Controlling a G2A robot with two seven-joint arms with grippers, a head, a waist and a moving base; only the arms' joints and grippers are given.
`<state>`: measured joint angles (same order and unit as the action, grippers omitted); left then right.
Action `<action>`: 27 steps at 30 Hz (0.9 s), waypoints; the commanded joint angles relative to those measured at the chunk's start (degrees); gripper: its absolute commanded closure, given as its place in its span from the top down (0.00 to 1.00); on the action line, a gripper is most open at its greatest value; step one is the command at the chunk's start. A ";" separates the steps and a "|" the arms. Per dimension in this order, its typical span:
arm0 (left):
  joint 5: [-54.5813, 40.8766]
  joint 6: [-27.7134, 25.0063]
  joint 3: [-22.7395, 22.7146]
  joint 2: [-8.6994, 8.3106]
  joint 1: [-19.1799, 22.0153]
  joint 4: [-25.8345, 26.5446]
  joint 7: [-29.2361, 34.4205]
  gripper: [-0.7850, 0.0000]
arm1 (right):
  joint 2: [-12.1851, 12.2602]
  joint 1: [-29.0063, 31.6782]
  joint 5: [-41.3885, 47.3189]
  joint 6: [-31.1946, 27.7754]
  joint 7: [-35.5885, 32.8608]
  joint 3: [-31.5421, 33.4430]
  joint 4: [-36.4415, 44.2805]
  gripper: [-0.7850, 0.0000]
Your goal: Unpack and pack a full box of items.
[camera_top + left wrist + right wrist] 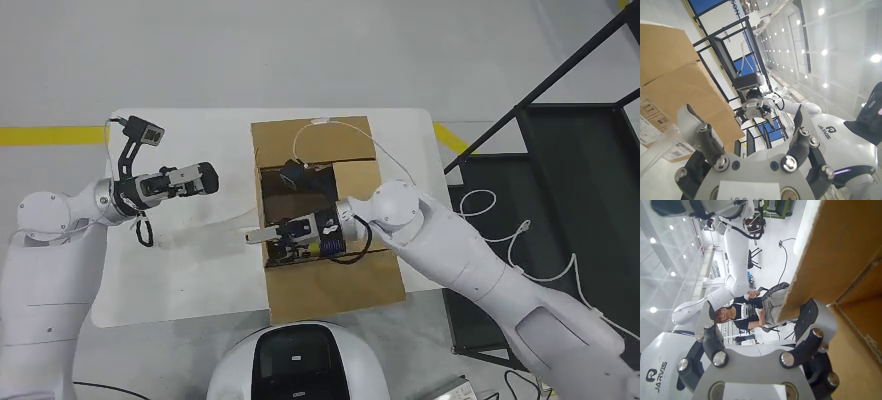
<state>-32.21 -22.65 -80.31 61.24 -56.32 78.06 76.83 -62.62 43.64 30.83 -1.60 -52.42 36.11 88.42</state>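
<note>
– Since the left gripper (212,178) is parked over the surface (180,290) with jaws spread wide and empty, which arm is favoured for the box (335,285), set mid-surface to its right?
– Right gripper (262,236), probably. It's placed at the box's near-left rim, jaws parted, nothing held, with a flap edge seen between them.

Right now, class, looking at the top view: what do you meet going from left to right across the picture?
left gripper → cardboard box → black metal rack
</note>
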 commanded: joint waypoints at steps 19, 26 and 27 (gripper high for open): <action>6.30 2.13 4.08 -0.25 -0.99 -7.93 -3.29 1.00 | -4.15 -1.46 -9.62 3.42 0.54 -3.99 -2.74 1.00; 8.62 2.64 6.59 0.11 0.46 -12.88 -5.83 1.00 | 2.19 11.31 -10.34 1.83 -1.98 10.41 3.33 1.00; 9.47 2.16 7.32 0.27 1.00 -13.76 -6.62 1.00 | 2.92 13.08 -10.53 1.83 -2.47 12.36 4.43 1.00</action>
<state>-23.94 -19.99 -73.91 61.34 -55.94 65.46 71.22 -60.60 54.33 20.51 0.22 -54.37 45.69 91.52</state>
